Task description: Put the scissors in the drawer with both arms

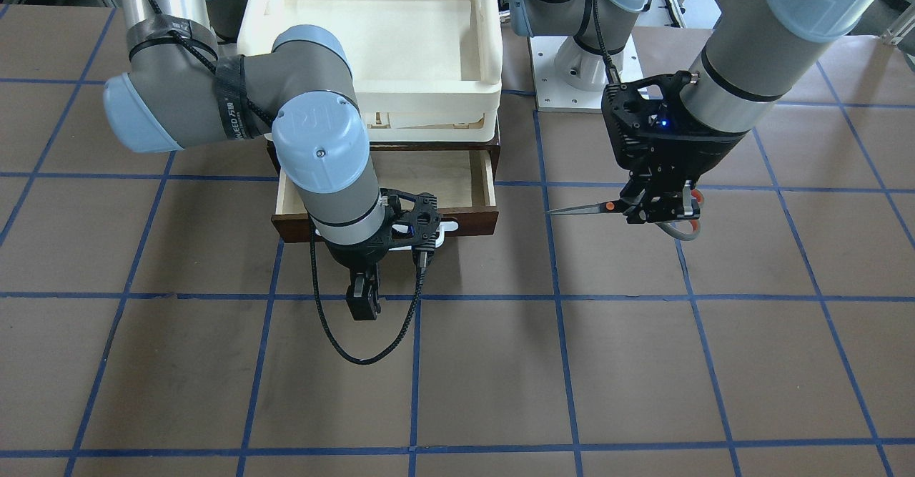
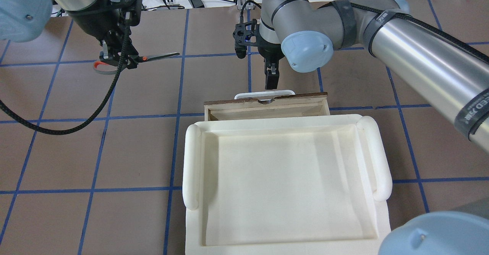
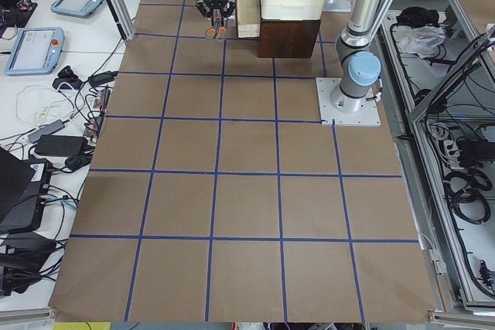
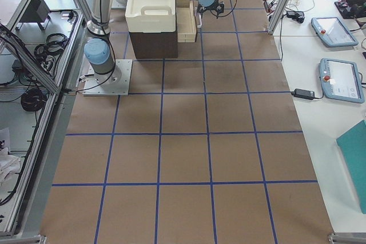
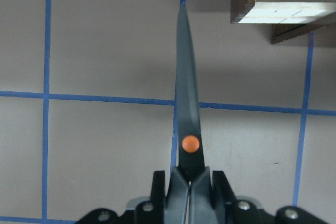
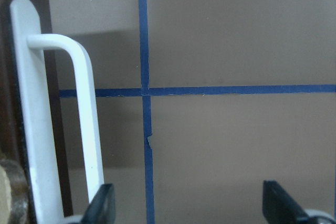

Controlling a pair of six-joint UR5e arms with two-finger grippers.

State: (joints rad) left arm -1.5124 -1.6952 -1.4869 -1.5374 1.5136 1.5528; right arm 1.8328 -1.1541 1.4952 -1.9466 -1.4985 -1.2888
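My left gripper (image 1: 654, 209) (image 2: 122, 60) is shut on the scissors (image 1: 607, 207) (image 2: 153, 58) near the orange pivot dot and holds them level above the table. The dark blades (image 5: 186, 103) point toward the drawer (image 1: 429, 176), and the grey, orange-lined handles stick out behind. The dark brown drawer (image 2: 267, 106) stands pulled open and shows its pale plywood inside. My right gripper (image 1: 363, 304) (image 2: 271, 80) hangs in front of the drawer's white loop handle (image 2: 264, 93). In the right wrist view the handle (image 6: 84, 119) is just left of the open, empty right gripper (image 6: 191, 208).
A cream-white plastic tray (image 1: 493, 48) (image 2: 193, 163) sits on top of the drawer's cabinet. The left arm's white base plate (image 1: 565, 98) is beside it. A black cable (image 1: 336, 334) loops down from the right wrist. Brown table with blue grid lines all around.
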